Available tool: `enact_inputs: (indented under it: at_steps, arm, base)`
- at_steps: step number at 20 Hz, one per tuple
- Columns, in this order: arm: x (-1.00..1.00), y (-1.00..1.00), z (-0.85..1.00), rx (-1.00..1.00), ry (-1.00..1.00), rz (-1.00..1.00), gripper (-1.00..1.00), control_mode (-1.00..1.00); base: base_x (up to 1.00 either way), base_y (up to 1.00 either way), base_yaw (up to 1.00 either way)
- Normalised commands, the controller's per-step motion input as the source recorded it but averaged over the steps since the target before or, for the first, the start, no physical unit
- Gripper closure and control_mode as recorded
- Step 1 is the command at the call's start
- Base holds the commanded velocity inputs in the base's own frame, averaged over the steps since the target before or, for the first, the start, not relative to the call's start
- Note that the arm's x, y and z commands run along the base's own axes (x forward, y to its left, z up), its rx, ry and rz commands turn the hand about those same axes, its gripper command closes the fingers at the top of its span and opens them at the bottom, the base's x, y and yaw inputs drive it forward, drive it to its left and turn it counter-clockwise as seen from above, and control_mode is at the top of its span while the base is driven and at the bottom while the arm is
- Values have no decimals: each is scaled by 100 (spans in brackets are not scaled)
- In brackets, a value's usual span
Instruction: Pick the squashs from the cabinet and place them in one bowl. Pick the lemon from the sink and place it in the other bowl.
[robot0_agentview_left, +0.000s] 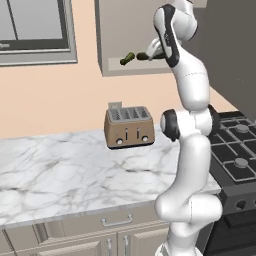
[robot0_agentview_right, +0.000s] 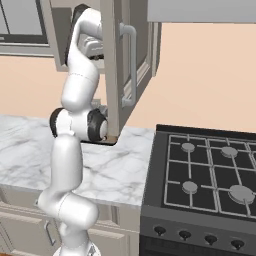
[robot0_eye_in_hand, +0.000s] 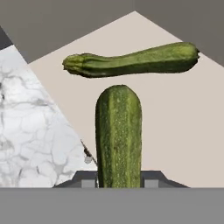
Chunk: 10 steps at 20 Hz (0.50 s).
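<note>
My gripper (robot0_eye_in_hand: 118, 178) is shut on one dark green squash (robot0_eye_in_hand: 118, 135), which stands lengthwise between the fingertips (robot0_eye_in_hand: 85, 179). Just beyond it, a second squash (robot0_eye_in_hand: 131, 60) lies crosswise on the pale shelf (robot0_eye_in_hand: 179, 127) of the cabinet. From the left base view, the hand (robot0_agentview_left: 150, 52) reaches into the open cabinet (robot0_agentview_left: 115, 35) with the held squash (robot0_agentview_left: 142, 56) at its tip, and the other squash (robot0_agentview_left: 127, 59) lies to its left on the shelf. The bowls, the lemon and the sink are out of view.
A brown toaster (robot0_agentview_left: 128, 126) stands on the marble counter (robot0_agentview_left: 60, 170) below the cabinet. The open cabinet door (robot0_agentview_right: 112, 65) hangs right beside the arm. A black stove (robot0_agentview_right: 210, 170) lies to the right, a grey-framed window (robot0_agentview_left: 35, 30) to the left.
</note>
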Motion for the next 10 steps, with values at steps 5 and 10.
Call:
enact_inputs:
  at_steps: [5, 10]
  arm:
    - [-100, 33, -23, 0, -22, 0, 100, -100]
    - [-100, 25, -55, 0, -21, 0, 100, -100]
  base:
    - [0, 0, 0]
    - [0, 0, 0]
